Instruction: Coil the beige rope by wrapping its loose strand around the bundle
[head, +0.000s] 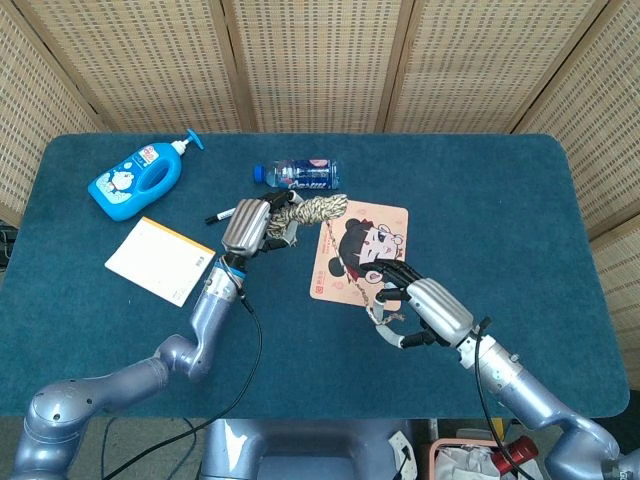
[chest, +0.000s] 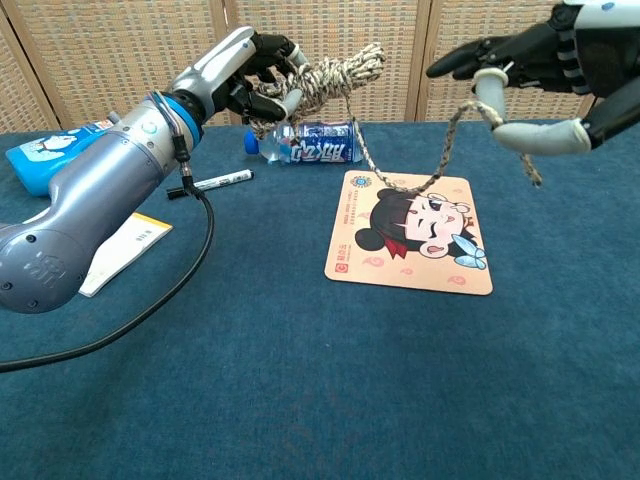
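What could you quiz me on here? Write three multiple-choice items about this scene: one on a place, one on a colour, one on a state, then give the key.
1. Where does the water bottle lie?
A. on the notepad
B. on the table beyond the cartoon mat
C. in the right hand

2. What colour is the lotion bottle?
A. blue
B. red
C. green

3. What does the left hand hold?
A. the marker
B. nothing
C. the rope bundle

Key: 1 B, it lies on the cloth past the mat; 2 A, its body is blue; 3 C, its fingers grip the bundle while the right hand holds the loose strand.
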